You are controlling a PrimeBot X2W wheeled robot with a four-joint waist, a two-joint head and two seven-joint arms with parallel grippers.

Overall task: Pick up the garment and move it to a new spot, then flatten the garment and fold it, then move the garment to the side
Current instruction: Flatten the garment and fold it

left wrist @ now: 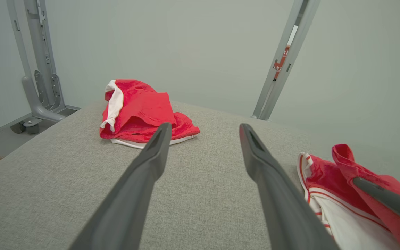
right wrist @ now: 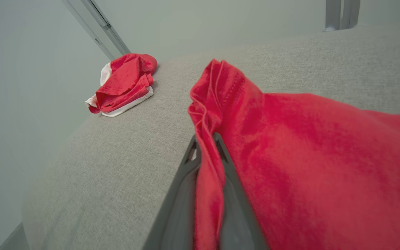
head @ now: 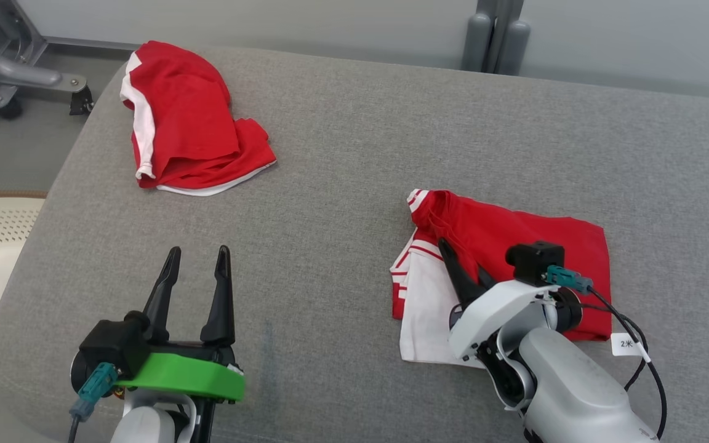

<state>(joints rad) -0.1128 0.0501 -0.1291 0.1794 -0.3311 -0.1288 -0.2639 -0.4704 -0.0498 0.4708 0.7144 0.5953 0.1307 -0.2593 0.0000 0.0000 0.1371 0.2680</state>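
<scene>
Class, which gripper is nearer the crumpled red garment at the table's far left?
Left. The left gripper, open, faces the crumpled garment across bare table; the right gripper sits farther right, shut on the other garment.

Bright, even, diffuse light from above. The folded red garment [head: 514, 240] casts only a thin, soft shadow on the grey cushion [head: 342, 154]. The head view is sharp. The wrist views curve toward their edges, and the dark fingers [left wrist: 144, 173] and cloth nearest the lens are blurred.

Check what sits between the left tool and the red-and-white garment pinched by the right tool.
Nothing. In the head view, only bare grey padded surface runs from the open left tool to the garment.
</scene>
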